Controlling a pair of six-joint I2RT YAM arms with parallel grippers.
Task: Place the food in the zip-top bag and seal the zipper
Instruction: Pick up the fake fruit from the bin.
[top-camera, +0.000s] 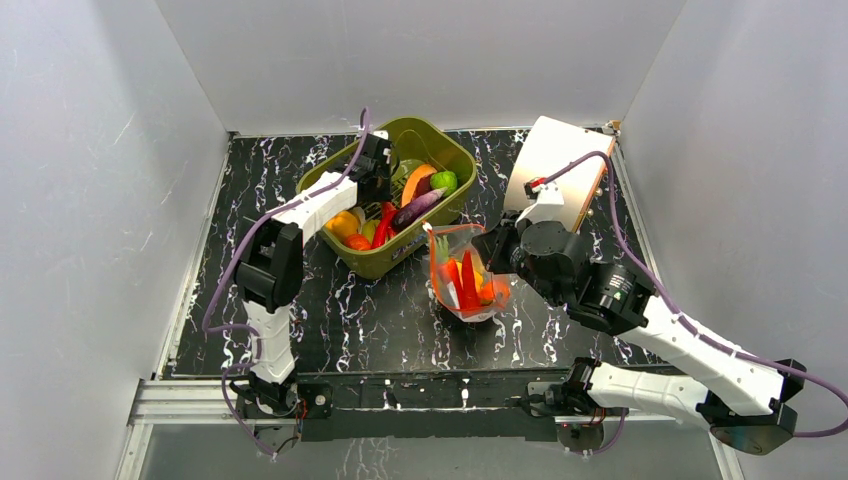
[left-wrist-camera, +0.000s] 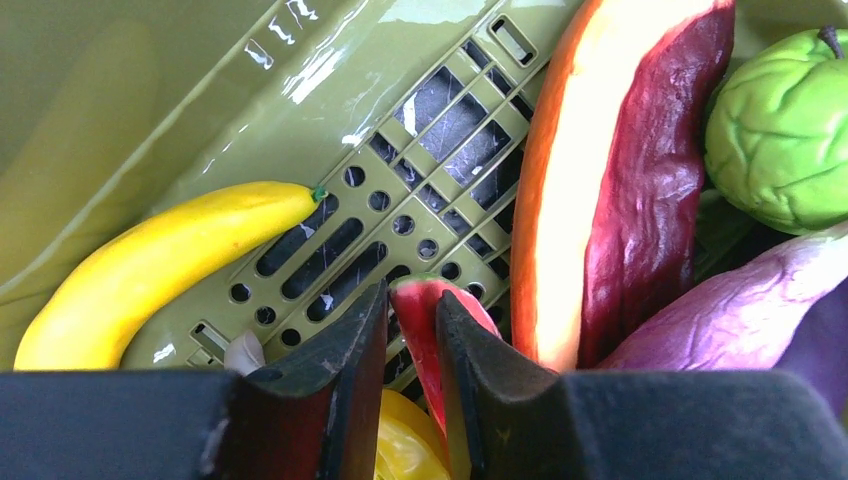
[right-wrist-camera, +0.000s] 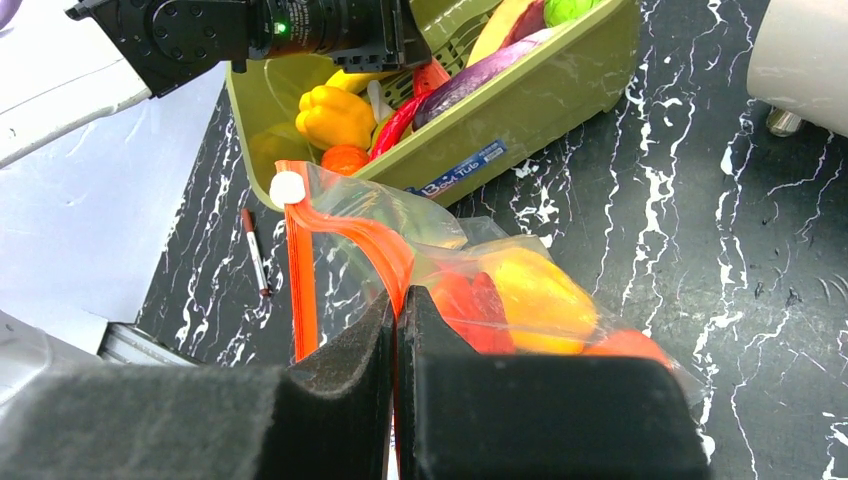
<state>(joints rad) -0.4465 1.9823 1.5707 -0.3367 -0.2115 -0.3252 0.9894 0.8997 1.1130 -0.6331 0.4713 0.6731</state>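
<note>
My left arm reaches into the olive-green tub (top-camera: 420, 122), a glossy moulded-plastic bin whose floor is a grid of round holes and long slots. My left fingers (left-wrist-camera: 340, 400) are matte black wedges, closing on a shiny red piece (left-wrist-camera: 420, 320) with a green tip, one finger to each side. Around it lie a smooth curved banana (left-wrist-camera: 150, 270), a long orange-rimmed wedge (left-wrist-camera: 600, 180) with a pale face and a maroon flank, a wrinkled green fruit (left-wrist-camera: 780, 130) and a satiny purple aubergine (left-wrist-camera: 740, 310).

The zip-top bag (top-camera: 465, 285) stands on the black, white-veined bench (top-camera: 330, 310) just beside the tub's near right corner, with its mouth open. It is clear, crinkly film. The zipper (right-wrist-camera: 350, 232) is a flat red-orange strip bent into a V, with a small white slider (right-wrist-camera: 287, 188) at its far end.

My right fingers (right-wrist-camera: 340, 400) are blocky, with a grainy, foam-like face. They are clamped together with no gap and grip the bag by the near run of that strip. Inside the bag, softened by the plastic, I make out a lumpy yellow pepper (right-wrist-camera: 540, 290), a red chilli, a carrot and an orange piece (right-wrist-camera: 625, 345) low down. A second pepper (right-wrist-camera: 335, 115), also yellow and lobed, sits in the tub. A slim pen (right-wrist-camera: 255, 250) lies on the bench left of the bag
</note>
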